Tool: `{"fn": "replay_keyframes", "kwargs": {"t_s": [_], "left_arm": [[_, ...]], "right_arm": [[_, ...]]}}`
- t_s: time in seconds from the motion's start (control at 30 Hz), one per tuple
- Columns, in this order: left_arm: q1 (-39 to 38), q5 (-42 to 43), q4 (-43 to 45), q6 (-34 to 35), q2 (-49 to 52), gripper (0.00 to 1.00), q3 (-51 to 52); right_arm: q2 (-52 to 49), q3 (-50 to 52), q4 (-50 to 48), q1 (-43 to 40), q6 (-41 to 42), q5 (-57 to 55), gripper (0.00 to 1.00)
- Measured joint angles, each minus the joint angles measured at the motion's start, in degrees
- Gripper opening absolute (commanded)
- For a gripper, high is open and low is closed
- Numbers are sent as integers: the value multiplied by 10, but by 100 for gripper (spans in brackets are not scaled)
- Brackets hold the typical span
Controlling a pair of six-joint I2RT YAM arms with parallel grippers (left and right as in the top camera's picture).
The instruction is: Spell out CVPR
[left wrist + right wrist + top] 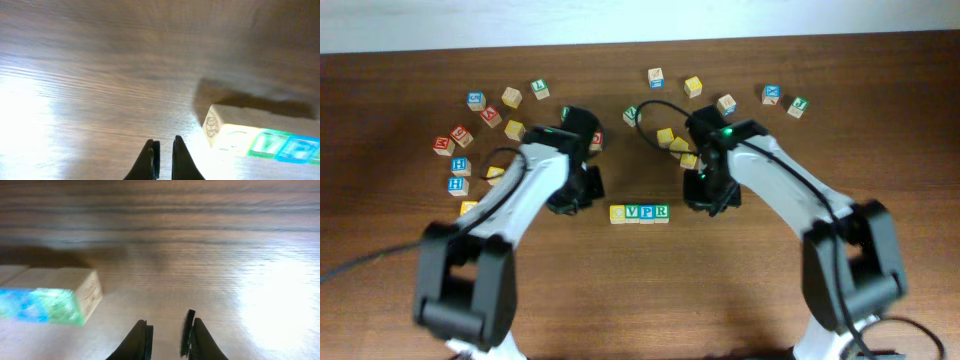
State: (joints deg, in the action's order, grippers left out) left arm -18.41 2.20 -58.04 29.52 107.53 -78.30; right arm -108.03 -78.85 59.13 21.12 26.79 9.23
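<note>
row of blocks [639,213] reads v, p, r after an unreadable yellow block [618,213]; two h blocks [460,164] at its nine o'clock.

Empty end effector [167,321] hovers beside block row [50,297].

The table [720,300] is seen from above. The block row [639,213] is caught close by both wrist views, from opposite ends.

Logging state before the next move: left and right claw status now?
Left claw: closed, holding nothing.
Right claw: slightly open, holding nothing.
</note>
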Motion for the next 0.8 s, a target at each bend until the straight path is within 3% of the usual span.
{"fn": "replay_keyframes", "kwargs": {"t_s": [0.03, 0.07, 0.1, 0.13, 0.17, 0.2, 0.27, 0.43, 0.8], "left_arm": [[15, -5, -7, -2, -34, 13, -6], [28, -8, -15, -1, -60, 24, -8], [41, -10, -28, -3, -86, 48, -10], [60, -12, -42, -5, -120, 81, -10], [76, -14, -55, -6, -145, 99, -11], [88, -17, -63, -7, -160, 99, -12], [102, -19, -74, -7, -169, 99, -12], [104, -21, -75, -8, -168, 99, -12], [104, -21, -75, -8, -168, 99, -12]], "right_arm": [[32, 0, 14, -1, 0, -4, 20], [60, -1, 35, -2, -1, -10, 23], [101, -1, 64, -1, -1, -19, 29], [144, -1, 91, 2, 0, -35, 35], [183, -1, 114, 9, 0, -48, 41], [220, -1, 130, 21, -1, -58, 51], [273, -1, 151, 53, -2, -71, 98], [342, -1, 191, 105, 1, -97, 98], [344, -1, 261, 105, 2, -104, 98]]}}
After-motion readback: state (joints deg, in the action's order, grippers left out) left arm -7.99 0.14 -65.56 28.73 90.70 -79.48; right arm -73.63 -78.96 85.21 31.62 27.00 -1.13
